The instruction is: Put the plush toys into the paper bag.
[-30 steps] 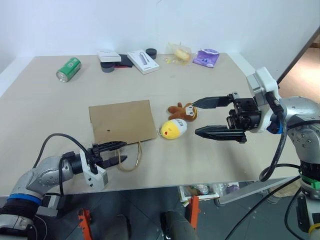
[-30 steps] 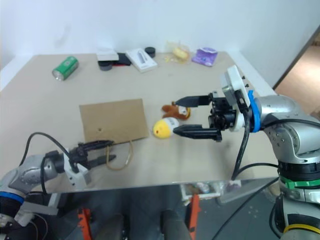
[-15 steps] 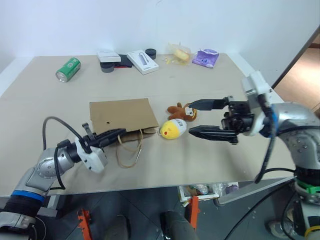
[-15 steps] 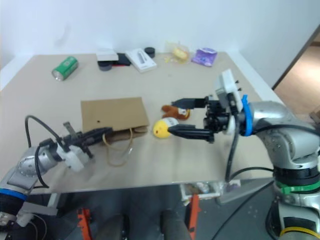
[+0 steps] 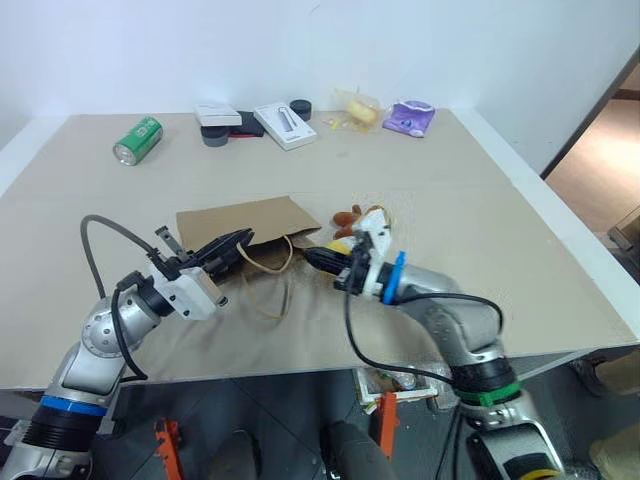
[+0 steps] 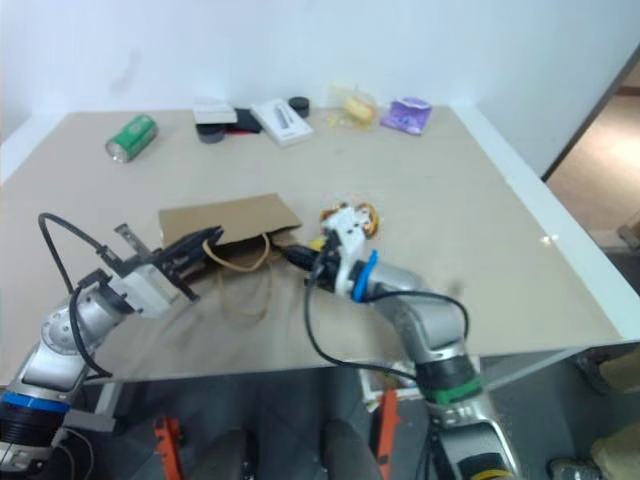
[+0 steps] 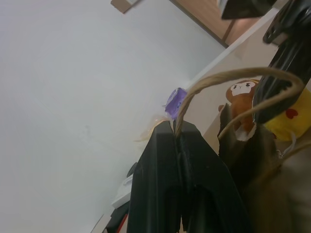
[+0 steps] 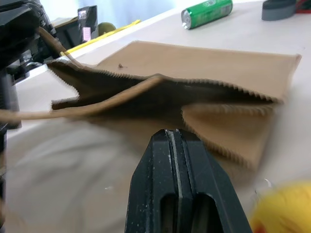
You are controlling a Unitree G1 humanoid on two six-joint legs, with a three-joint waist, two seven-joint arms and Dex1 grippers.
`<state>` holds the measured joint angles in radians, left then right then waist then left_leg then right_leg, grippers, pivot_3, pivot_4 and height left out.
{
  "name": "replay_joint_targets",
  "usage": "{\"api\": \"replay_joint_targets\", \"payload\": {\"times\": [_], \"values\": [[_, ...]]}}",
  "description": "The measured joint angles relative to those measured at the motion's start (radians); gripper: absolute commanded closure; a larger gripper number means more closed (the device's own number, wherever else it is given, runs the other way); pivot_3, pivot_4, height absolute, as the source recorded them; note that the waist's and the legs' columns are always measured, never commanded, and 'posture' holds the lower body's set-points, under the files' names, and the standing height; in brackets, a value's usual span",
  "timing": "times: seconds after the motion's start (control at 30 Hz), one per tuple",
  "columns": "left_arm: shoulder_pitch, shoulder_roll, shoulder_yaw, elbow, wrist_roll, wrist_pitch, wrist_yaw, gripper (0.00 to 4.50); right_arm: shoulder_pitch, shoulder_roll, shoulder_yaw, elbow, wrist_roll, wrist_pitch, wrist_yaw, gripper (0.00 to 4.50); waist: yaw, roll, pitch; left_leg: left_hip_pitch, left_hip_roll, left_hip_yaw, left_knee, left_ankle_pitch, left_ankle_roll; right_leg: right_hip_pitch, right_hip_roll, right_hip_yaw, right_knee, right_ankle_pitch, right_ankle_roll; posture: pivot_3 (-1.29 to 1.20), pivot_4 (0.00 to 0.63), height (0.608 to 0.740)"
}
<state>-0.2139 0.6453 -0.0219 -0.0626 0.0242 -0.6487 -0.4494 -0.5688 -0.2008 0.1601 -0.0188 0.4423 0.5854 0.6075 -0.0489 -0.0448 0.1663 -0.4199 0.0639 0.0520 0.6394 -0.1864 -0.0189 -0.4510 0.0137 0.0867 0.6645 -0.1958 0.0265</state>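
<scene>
On the beige tabletop, a brown kraft paper bag lay flat with its serrated mouth facing the front edge and partly raised. The left gripper was clenched on one of the bag's twisted paper-cord loop handles; in the left wrist view the cord ran out from between the two closed black fingers and arched toward the toys. The bag's upper wall was lifted clear of the lower one, leaving a dark gap visible in the right wrist view. A second cord handle trailed loose on the table in front of the bag.

The right gripper pointed at the bag mouth, just beside its right corner. Its fingers were pressed together with nothing between them.

The yellow egg-shaped plush toy rested on the table beside the right gripper, outside the bag. The brown monkey-like plush toy with a tan face lay just behind it, close to the bag's right edge, also outside the bag.

Along the far edge of the table stood a green drink can on its side, a white rectangular box, a yellowish item in clear plastic wrap and a purple packet.
</scene>
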Motion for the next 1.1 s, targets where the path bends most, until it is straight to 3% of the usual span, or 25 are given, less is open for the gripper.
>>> {"api": "replay_joint_targets", "payload": {"times": [0.23,0.6,0.73,1.1], "values": [[-0.002,-0.036,0.024,-0.011,0.022,0.025,0.024,4.5,-0.049,0.117,0.073,0.177,-0.154,-0.068,-0.111,4.44,0.0,0.0,0.0,-0.001,0.0,0.0,0.0,0.0,0.0,0.0,0.0,-0.001,0.0,0.0,0.0,0.0,0.15,0.74],[-0.036,-0.122,0.144,-0.09,0.055,0.184,0.166,4.5,-0.056,0.154,0.122,0.263,-0.402,-0.144,-0.331,4.44,0.001,-0.001,-0.001,-0.001,0.0,0.0,0.0,0.001,-0.001,0.0,-0.001,-0.001,0.0,0.0,0.001,0.0,0.15,0.74],[-0.038,-0.141,0.158,-0.129,0.056,0.249,0.192,4.5,-0.058,0.128,0.138,0.261,-0.47,-0.181,-0.345,4.44,0.0,-0.001,-0.001,-0.001,0.0,0.0,-0.001,0.001,-0.001,0.0,-0.001,-0.001,0.0,0.0,0.001,0.0,0.15,0.74],[-0.106,-0.168,0.178,-0.178,0.055,0.344,0.232,4.5,-0.058,0.157,0.138,0.247,-0.467,-0.077,-0.308,4.44,0.0,-0.002,-0.001,-0.002,0.0,-0.001,-0.002,0.001,-0.001,0.0,0.0,-0.002,0.0,-0.001,0.001,0.0,0.15,0.74]]}}
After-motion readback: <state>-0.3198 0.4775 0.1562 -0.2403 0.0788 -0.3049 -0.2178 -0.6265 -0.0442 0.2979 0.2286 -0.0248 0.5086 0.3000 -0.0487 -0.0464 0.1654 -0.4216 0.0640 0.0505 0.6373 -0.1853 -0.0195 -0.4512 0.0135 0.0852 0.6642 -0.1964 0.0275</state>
